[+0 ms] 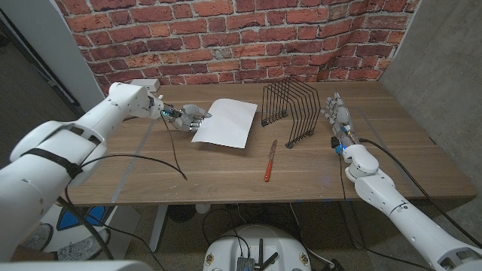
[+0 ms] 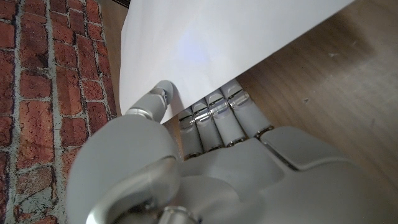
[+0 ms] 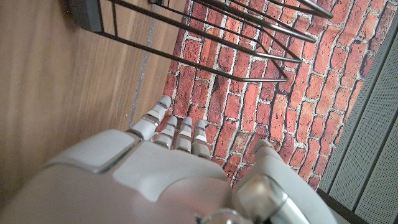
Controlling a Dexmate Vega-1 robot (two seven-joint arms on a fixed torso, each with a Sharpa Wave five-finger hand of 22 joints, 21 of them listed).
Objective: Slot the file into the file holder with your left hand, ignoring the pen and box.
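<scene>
While the file is held just above the table, both hands sit at its flanks: scene.
Left arm: white, reaching in from 8 o'clock toward the table's middle.
Left hand (image 1: pixel 184 115): at the file's 9 o'clock edge; in the wrist view its fingers (image 2: pixel 217 121) lie side by side under the white sheet and the thumb curls over the top, pinching that edge.
File (image 1: pixel 224 123): a white sheet, skewed, held just above the wooden table (image 1: pixel 226 173), at 9 o'clock of the holder and just apart from it; its left edge is in the left hand.
Pen (image 1: pixel 269 160): red with a silver tip, on the table at 5 o'clock of the file, near the holder's front.
Holder (image 1: pixel 290 111): black wire rack with upright dividers, standing near table centre, between the file and the right hand.
Right hand (image 1: pixel 337 114): at 3 o'clock of the holder, apart from it; fingers (image 3: pixel 177 132) straight and close together, gripping nothing, thumb set a little apart.
Wall (image 1: pixel 226 30): red brick, behind the table at 12 o'clock.
</scene>
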